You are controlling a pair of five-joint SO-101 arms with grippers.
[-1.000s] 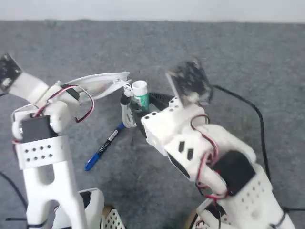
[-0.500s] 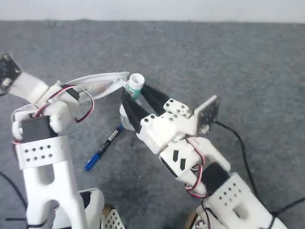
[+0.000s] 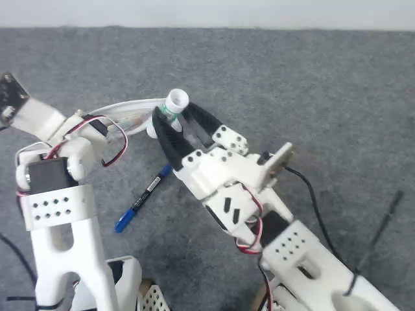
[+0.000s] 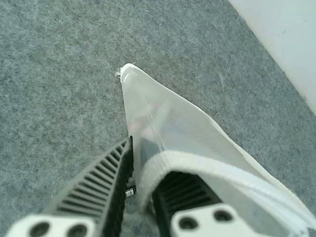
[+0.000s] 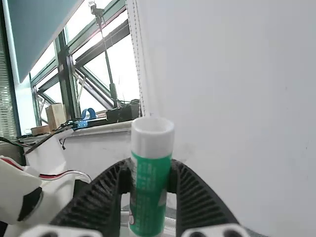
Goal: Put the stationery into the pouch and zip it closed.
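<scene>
The left gripper (image 4: 143,163) is pinching the pouch (image 4: 173,123) by its rim: one ribbed finger lies along the outside of the mesh and the other sits under the white zip band. From that grip the pouch tapers away to a corner over the grey table (image 3: 311,84). Dim shapes show through the mesh, too faint to name. Whether the pouch's far corner rests on the table cannot be told.

The right gripper (image 3: 174,115) is clamped on a glue stick (image 3: 175,102), its black fingers pressed against either side of the green tube. The stick's white cap pokes out past the fingertips. In the right wrist view the stick (image 5: 148,187) stands straight between the two fingers. Seen from the high view, the stick is at the end of the pouch (image 3: 130,109) farthest from the left arm, just beside it. Whether the two touch cannot be told.

A blue pen (image 3: 139,199) lies on the table apart from the pouch, on its near side, between the two arms' bases.
</scene>
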